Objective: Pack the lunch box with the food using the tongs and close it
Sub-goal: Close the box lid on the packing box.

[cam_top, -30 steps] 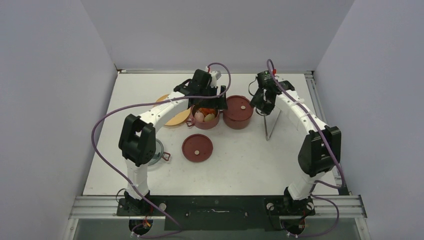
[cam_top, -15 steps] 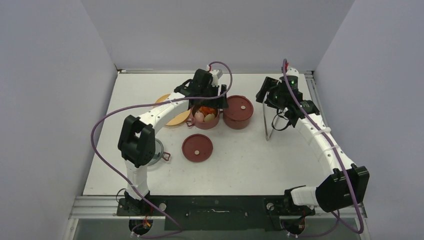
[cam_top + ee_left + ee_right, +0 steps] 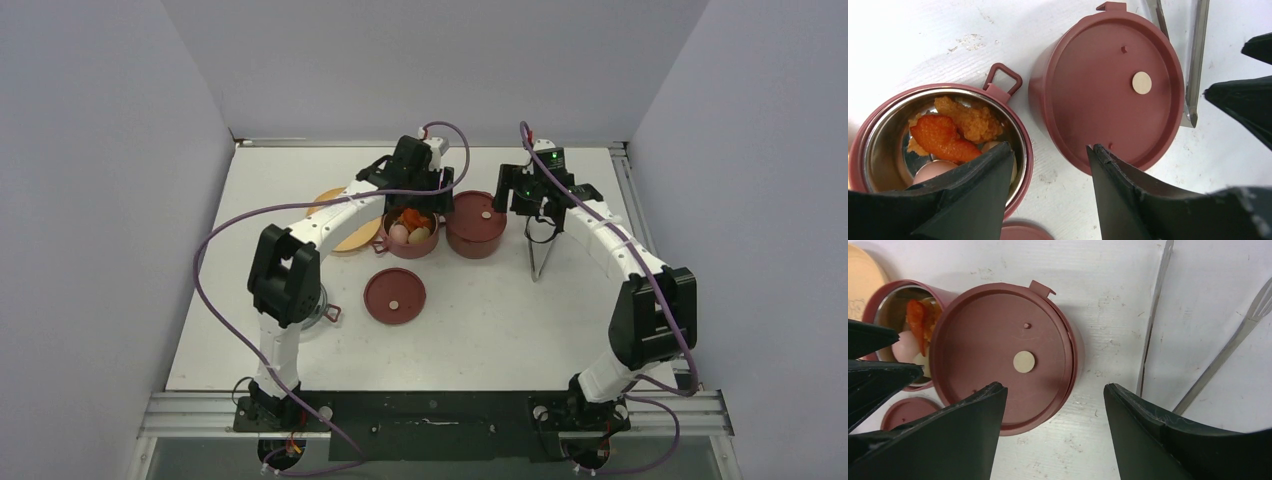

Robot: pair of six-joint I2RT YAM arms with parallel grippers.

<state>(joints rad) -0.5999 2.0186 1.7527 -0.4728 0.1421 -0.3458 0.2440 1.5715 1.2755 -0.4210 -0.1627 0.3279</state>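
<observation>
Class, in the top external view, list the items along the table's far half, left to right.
Shallow yellow-orange plate, open round maroon container of food, lidded round maroon container, long silver metal tongs.

White arm links, black joints, purple cables, black pincer fingers

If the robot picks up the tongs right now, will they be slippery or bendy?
Probably slippery: the tongs look like smooth, shiny metal. Likely stiff but a bit springy, since two thin arms splay apart from one joined end. They lie flat on the table, so pinching them up may be tricky.
</observation>
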